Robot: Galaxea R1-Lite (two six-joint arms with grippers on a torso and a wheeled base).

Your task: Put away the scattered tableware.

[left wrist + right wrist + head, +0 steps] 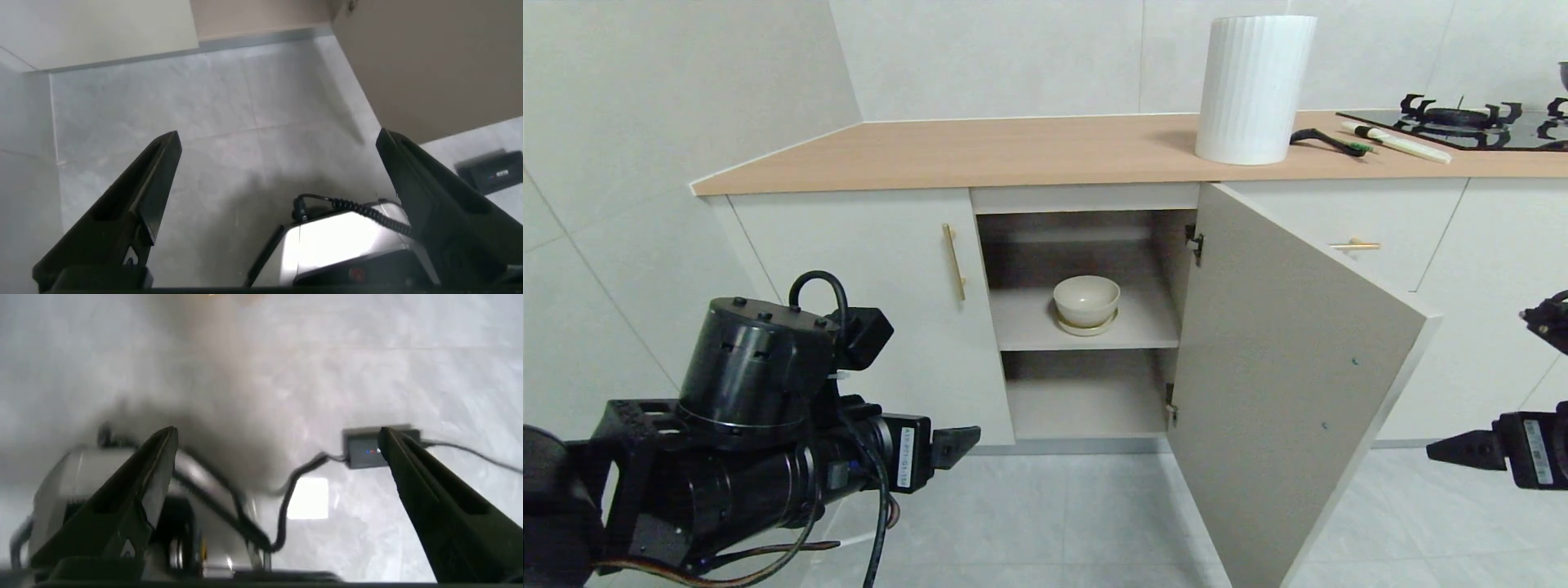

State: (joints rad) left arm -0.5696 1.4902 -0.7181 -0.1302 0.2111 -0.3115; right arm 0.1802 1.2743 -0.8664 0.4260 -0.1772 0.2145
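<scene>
A cream bowl (1086, 300) sits on a small plate (1085, 328) on the upper shelf (1029, 327) of the open cabinet. On the wooden counter (980, 151) lie a dark-handled utensil (1327, 141) and a pale long utensil (1396, 141), beside a tall white ribbed container (1254, 77). My left gripper (960, 445) hangs low in front of the closed left door, left of the cabinet opening. In the left wrist view this gripper (278, 163) is open and empty over the floor. My right gripper (1450, 451) is low at the far right; it (278, 457) is open and empty too.
The cabinet door (1290, 384) swings out toward me on the right of the opening. The lower shelf (1086, 404) is bare. A black gas hob (1462, 122) is at the counter's right end. Tiled floor (1094, 523) lies below, with a small box and cable (372, 449) on it.
</scene>
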